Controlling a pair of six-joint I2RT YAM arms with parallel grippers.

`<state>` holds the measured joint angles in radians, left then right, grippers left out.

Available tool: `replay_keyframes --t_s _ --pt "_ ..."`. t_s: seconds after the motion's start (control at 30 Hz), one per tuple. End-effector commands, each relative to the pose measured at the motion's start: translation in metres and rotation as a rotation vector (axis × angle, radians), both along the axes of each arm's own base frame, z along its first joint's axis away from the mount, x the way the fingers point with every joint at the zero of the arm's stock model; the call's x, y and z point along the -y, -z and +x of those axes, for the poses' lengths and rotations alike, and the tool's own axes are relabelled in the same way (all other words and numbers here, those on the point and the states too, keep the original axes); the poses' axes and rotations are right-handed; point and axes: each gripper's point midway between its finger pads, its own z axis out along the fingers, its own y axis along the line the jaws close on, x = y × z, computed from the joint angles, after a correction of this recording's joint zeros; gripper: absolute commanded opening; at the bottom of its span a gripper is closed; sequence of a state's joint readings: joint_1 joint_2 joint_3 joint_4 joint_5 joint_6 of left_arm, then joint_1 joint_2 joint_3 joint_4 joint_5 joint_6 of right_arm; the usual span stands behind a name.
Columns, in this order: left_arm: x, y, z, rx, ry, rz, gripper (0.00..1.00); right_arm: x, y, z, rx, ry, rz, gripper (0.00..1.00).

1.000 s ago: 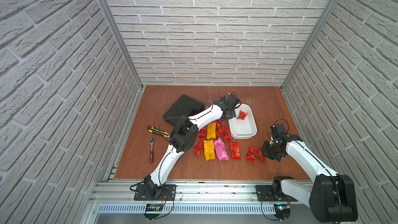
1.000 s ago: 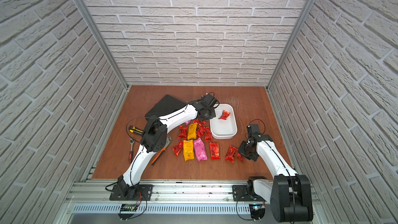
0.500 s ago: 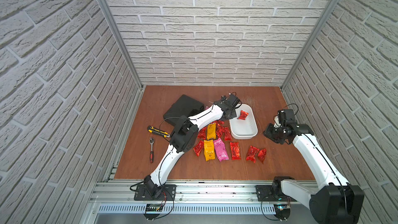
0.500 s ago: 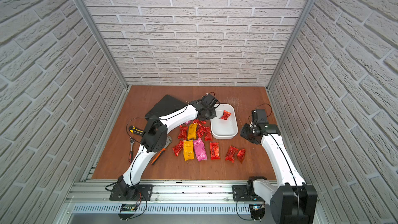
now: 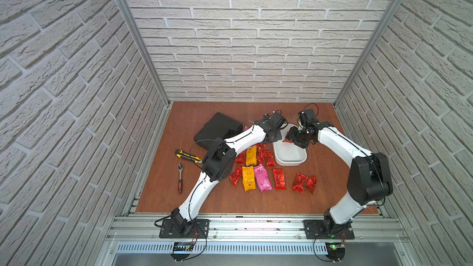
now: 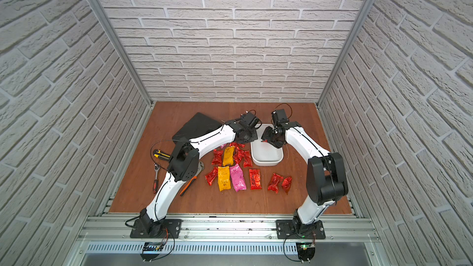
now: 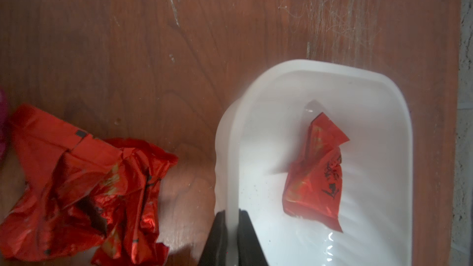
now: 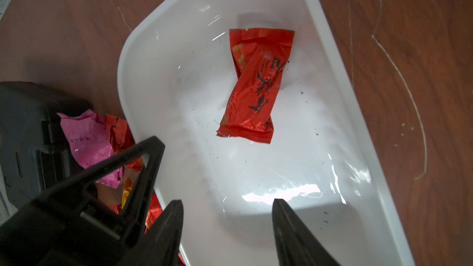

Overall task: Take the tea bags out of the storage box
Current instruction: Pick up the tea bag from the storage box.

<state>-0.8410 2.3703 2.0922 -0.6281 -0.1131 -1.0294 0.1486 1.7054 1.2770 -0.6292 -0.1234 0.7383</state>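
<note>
The left tool (image 7: pixel 232 213) is narrow and pinches the side wall of the shallow white plastic tub (image 7: pixel 320 65). Just outside this tool, crumpled red foil sachets (image 7: pixel 84 182) lie on the brown wooden surface (image 7: pixel 128 34). One red foil sachet (image 8: pixel 253 85) lies inside the tub, ahead of the right tool (image 8: pixel 227 204), whose jaws stand wide apart over the tub and hold nothing.
</note>
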Motion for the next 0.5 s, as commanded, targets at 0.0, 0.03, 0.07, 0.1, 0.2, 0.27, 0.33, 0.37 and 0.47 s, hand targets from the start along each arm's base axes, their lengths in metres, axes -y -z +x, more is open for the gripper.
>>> replay_keyframes --t_s 0.0,0.03,0.07,0.1,0.2,0.27,0.33,0.37,0.47 --pt "0.005 -0.008 0.000 0.024 -0.019 -0.026 0.00 0.005 0.002 0.024 0.025 0.062 -0.016 0.64" --pt "0.005 -0.008 0.001 0.022 -0.027 -0.031 0.00 0.006 0.009 0.027 0.012 0.071 -0.020 0.64" --pt "0.005 -0.008 0.001 0.020 -0.027 -0.031 0.00 0.006 0.013 0.029 0.004 0.079 -0.022 0.64" --pt "0.005 -0.008 0.000 0.020 -0.029 -0.032 0.00 0.006 0.017 0.031 -0.001 0.085 -0.023 0.64" --pt "0.006 -0.008 0.000 0.019 -0.032 -0.029 0.00 0.007 0.029 0.038 -0.016 0.097 -0.027 0.63" --pt "0.005 -0.008 0.000 0.018 -0.034 -0.022 0.00 0.010 0.037 0.040 -0.031 0.104 -0.042 0.63" --pt "0.004 -0.006 -0.001 0.013 -0.042 -0.018 0.00 0.012 0.044 0.042 -0.042 0.111 -0.050 0.61" --pt "0.004 -0.006 -0.001 0.013 -0.043 -0.017 0.00 0.012 0.046 0.044 -0.043 0.111 -0.055 0.59" --pt "0.006 -0.007 -0.001 0.018 -0.044 -0.019 0.00 0.015 0.053 0.045 -0.055 0.110 -0.064 0.56"
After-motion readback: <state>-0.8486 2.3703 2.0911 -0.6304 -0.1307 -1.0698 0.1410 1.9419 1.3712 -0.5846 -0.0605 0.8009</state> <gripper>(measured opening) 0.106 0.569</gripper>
